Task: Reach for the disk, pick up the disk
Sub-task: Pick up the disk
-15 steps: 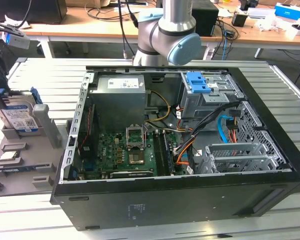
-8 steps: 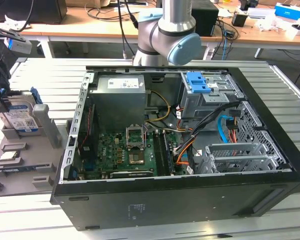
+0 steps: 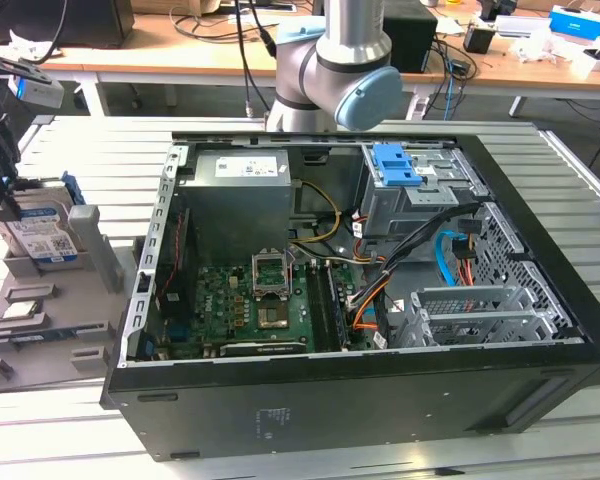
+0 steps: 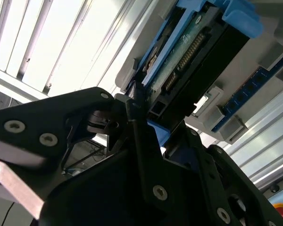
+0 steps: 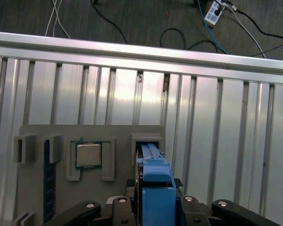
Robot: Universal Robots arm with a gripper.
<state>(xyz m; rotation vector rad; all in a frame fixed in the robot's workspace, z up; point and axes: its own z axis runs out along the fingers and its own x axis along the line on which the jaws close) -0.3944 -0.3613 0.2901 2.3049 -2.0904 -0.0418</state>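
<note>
Metal table (image 3: 80,140) carries the open computer case (image 3: 380,400) | grey holder (image 3: 95,245) beside it keeps the disk (image 3: 42,238) standing on edge — easy to grab | gripper (image 5: 156,207) sits over its top; it squeezes the blue bracket.

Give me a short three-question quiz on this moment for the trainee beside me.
1. True or false: the disk lies flat inside the computer case.
2. In the first wrist view, what sits in the recess of the grey holder beside the disk's slot? A) a processor chip B) a fan C) a screwdriver
3. Which thing is the gripper nearest to?
Key: 1 false: it stands on edge in the grey holder, to the exterior view's left of the computer case. 2 A. 3 the disk: the gripper is right at its blue bracket.
</note>
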